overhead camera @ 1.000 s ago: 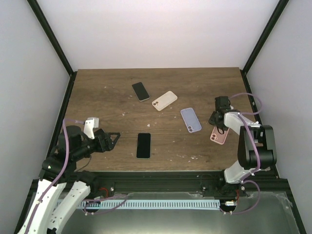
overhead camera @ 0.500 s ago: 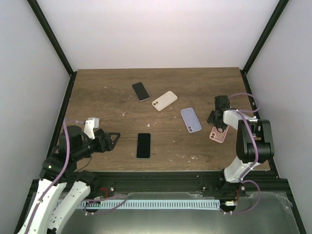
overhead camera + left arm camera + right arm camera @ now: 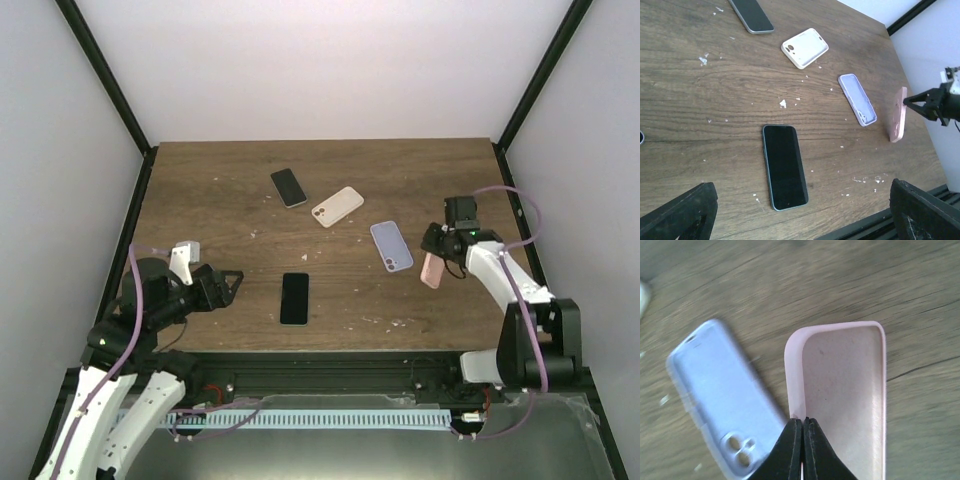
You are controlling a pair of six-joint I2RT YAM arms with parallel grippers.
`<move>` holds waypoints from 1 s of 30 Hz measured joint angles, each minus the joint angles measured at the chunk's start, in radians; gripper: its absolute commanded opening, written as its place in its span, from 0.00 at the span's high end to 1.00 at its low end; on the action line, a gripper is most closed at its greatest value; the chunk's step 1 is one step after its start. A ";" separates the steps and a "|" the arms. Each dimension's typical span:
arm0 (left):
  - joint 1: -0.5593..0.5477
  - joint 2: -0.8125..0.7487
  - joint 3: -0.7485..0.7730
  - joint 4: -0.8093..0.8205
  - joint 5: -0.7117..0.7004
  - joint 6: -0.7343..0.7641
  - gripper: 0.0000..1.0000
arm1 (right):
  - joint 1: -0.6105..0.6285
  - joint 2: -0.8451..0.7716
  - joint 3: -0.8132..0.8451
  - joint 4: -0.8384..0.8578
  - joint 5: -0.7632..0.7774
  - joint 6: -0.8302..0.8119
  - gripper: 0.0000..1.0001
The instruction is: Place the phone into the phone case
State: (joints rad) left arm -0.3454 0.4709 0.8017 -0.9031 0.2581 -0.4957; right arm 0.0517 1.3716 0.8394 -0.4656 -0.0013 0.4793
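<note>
Newly tipped edgewise, pink case on flecked wooden table, white walls

Pink phone case tipped up on edge at the desk's 3 o'clock, pinched in my right tool, dark phone flat, screen up, toward 6 o'clock.

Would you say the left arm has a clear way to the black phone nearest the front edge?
Probably yes: the black phone lies flat and uncovered just ahead of the left gripper, whose jaws stand open, and nothing sits between them.
</note>
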 measured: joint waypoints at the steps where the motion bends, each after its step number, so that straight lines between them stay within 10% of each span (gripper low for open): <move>1: 0.000 0.001 0.000 -0.002 -0.006 -0.002 0.00 | 0.021 -0.028 -0.008 -0.003 -0.011 0.000 0.99; 12: 0.000 0.012 0.000 -0.008 -0.001 0.001 0.00 | 0.376 -0.144 -0.056 -0.012 -0.125 0.119 0.99; 22: 0.000 -0.110 0.000 0.018 -0.011 0.029 0.00 | 0.651 0.080 -0.022 0.048 -0.106 0.193 0.99; 30: 0.000 -0.120 -0.012 0.042 -0.029 0.029 0.00 | 0.744 0.199 0.014 0.069 -0.090 0.245 0.71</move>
State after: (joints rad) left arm -0.3454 0.3511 0.7895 -0.8608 0.2287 -0.4671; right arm 0.7959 1.5707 0.8539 -0.3965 -0.0914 0.7246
